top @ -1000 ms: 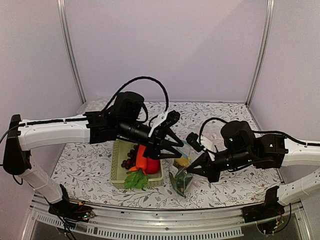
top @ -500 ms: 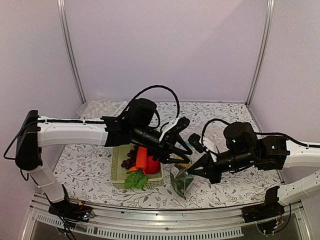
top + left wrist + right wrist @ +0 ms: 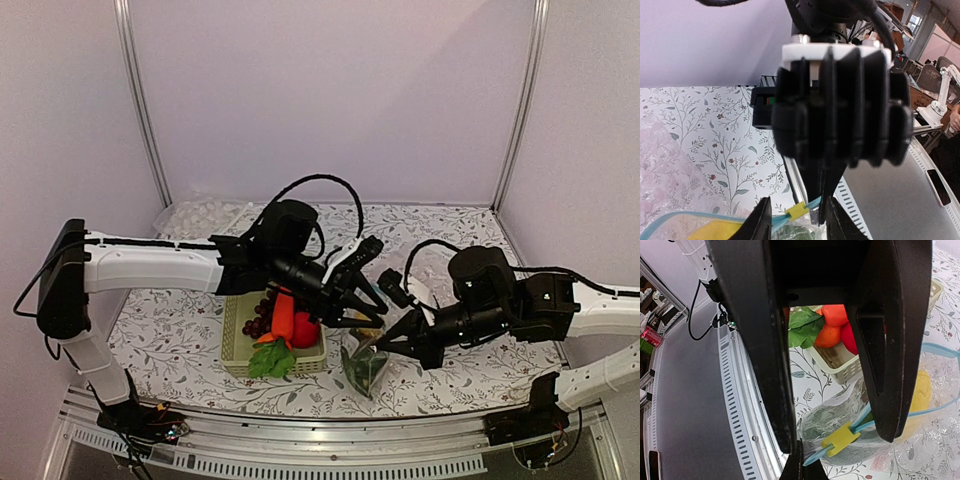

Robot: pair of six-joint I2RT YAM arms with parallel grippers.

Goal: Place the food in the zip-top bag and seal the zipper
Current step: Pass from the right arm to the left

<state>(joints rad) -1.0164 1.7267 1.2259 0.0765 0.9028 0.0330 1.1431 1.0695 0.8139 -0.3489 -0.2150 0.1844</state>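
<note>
The zip-top bag [image 3: 812, 432] hangs from the right hand over the flower-printed table [image 3: 470, 375] just to the right of the pale mesh basket [image 3: 232, 335], near the front edge and between the two arms. Through the clear plastic show a corn cob [image 3: 921, 390] and a dark green vegetable [image 3: 832, 417], both inside the bag.

The light-blue zipper [image 3: 930, 409] carries a yellow slider [image 3: 840, 438] close to one end. Past the slider the blue strip bows out into a loop, so the mouth gapes there.

The right hand [image 3: 840, 447] reaches in from the right with its fingers closed on the strip's end beside the slider. They are close to it, but the pictures do not show them pressing it.

The left hand [image 3: 799, 224] comes from the opposite side, above the bag's mouth and facing the right hand. Its fingers are spread and hold nothing. Its wrist view shows the slider and strip between its fingertips, with the right hand's ribbed black body filling most of the frame beyond.

In the basket sit a carrot [image 3: 283, 315], dark grapes [image 3: 258, 322], a red fruit [image 3: 306, 330] and a green leaf [image 3: 270, 358] at the near end (the right wrist view also shows an orange [image 3: 829, 336] beside the leaf).
</note>
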